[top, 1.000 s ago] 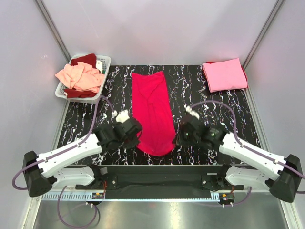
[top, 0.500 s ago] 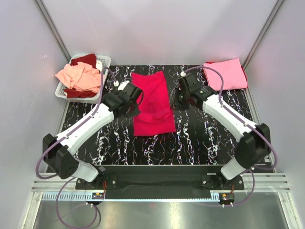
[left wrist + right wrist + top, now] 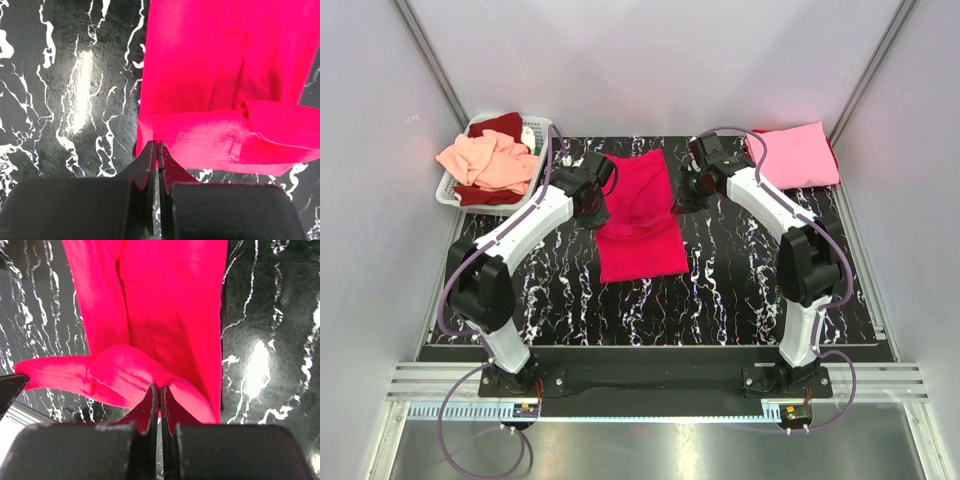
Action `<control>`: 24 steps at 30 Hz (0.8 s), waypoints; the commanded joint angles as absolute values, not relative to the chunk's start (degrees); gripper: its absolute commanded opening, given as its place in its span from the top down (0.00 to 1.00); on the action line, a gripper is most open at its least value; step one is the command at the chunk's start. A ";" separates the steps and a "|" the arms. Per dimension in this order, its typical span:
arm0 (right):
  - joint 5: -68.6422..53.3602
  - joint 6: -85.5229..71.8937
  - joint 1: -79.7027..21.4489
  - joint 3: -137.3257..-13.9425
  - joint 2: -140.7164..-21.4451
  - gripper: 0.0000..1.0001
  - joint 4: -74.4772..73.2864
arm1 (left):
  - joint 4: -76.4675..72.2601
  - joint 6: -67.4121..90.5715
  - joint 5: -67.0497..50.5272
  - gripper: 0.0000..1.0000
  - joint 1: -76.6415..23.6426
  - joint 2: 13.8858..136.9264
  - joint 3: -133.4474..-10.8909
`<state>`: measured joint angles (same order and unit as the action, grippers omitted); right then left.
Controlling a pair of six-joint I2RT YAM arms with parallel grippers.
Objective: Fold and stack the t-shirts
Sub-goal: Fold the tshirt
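The crimson-red t-shirt (image 3: 638,215) lies as a long strip on the black marbled table, its near end doubled over toward the far end. My left gripper (image 3: 600,192) is shut on the folded hem at the strip's left edge; in the left wrist view the gripper (image 3: 156,146) pinches the red cloth (image 3: 215,75). My right gripper (image 3: 682,192) is shut on the hem at the right edge, and the right wrist view shows the gripper (image 3: 159,389) pinching the red cloth (image 3: 165,305). A folded light pink t-shirt (image 3: 792,156) lies at the far right. The peach t-shirt (image 3: 490,160) and dark maroon t-shirt (image 3: 498,124) sit in the basket.
The white slotted basket (image 3: 540,130) stands at the far left corner, beside my left arm. Grey walls and metal frame posts close in the table on the left, right and back.
Both grippers have carried the shirt's near end away from the near edge toward the far end, folding the strip over itself; both arms now reach far across the table.
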<state>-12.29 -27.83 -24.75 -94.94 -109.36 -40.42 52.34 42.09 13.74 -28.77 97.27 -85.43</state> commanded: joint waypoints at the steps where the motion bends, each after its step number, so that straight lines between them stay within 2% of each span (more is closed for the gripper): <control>1: -15.29 -26.19 -24.00 -98.26 -112.58 1.00 -40.61 | 49.40 39.38 11.61 1.00 -26.99 98.78 -88.24; 9: -15.03 -27.33 -22.77 -101.16 -120.39 1.00 -39.99 | 47.90 36.48 10.02 0.99 -23.91 107.56 -91.57; 12: -13.81 -28.56 -22.06 -106.84 -125.13 1.00 -41.56 | 48.08 33.58 7.22 0.88 -21.98 114.05 -96.66; 14: -13.71 -29.26 -21.36 -111.07 -130.30 1.00 -43.50 | 51.04 31.64 5.19 0.81 -20.23 118.45 -104.12; 15: -13.28 -29.62 -20.92 -117.53 -132.43 0.98 -44.98 | 52.63 31.29 3.97 0.81 -19.61 123.52 -111.11; 16: -13.36 -30.05 -20.57 -121.34 -134.63 0.90 -48.31 | 54.47 30.07 3.09 0.80 -18.90 126.18 -115.10; 18: -16.94 -29.45 -19.34 -133.95 -141.20 0.53 -51.14 | 60.52 29.97 1.94 0.69 -16.53 132.33 -122.75; 19: -17.22 -29.44 -18.90 -138.47 -143.07 0.30 -55.68 | 62.38 30.32 0.37 0.64 -15.04 133.49 -128.53; 20: -17.31 -29.62 -18.37 -142.43 -144.56 0.21 -57.90 | 63.79 30.32 -1.39 0.59 -14.42 134.03 -130.24; 21: -16.53 -29.71 -17.67 -147.43 -145.71 0.17 -59.66 | 63.46 30.41 -2.19 0.44 -13.89 132.64 -131.04; 22: -15.74 -29.79 -17.49 -147.83 -145.29 0.14 -61.59 | 62.85 29.80 -2.89 0.36 -13.63 131.32 -130.61; 23: -14.17 -30.06 -17.32 -146.70 -141.89 0.13 -61.35 | 61.28 29.36 -2.64 0.30 -13.62 127.74 -129.74; 24: -13.80 -29.88 -17.40 -139.99 -139.16 0.13 -60.13 | 60.30 29.18 -2.38 0.22 -13.62 125.70 -128.33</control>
